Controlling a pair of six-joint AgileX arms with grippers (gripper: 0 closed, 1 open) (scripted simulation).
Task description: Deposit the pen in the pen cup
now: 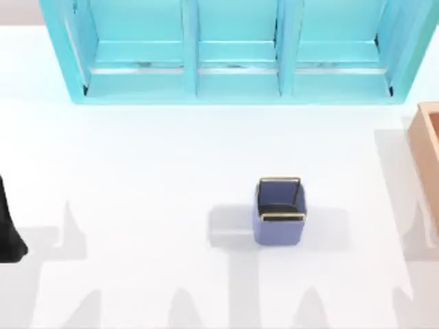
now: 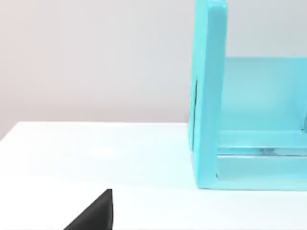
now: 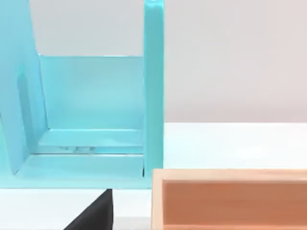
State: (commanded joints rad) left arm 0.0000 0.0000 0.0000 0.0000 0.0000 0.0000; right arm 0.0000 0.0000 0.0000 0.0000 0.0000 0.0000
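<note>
- Cup stands upright on the white table, a bit right of centre in the top view, toward the near side.
- Cup is blue-violet, square, with a thin gold rim and a dark inside.
- Pen: cannot tell where it is; the cup's inside is too dark to read.
- Turquoise shelf runs along the far side of the table, with three open bays facing the cup.
- Shelf is well apart from the cup, with bare table between them.
- Wooden box sits at the right edge of the table, near the shelf's right end, cut off by the frame.
- Box is well apart from the cup.
- Left arm: a dark shape at the left edge of the top view, well apart from the cup; fingers cannot be told.
- Left wrist view: the shelf's end panel and one bay, white table in front, and a dark wedge at the frame's edge.
- Right wrist view: a shelf bay with the box just in front of the shelf's end panel, and a dark wedge at the frame's edge.
- Right gripper's fingers: cannot tell.
</note>
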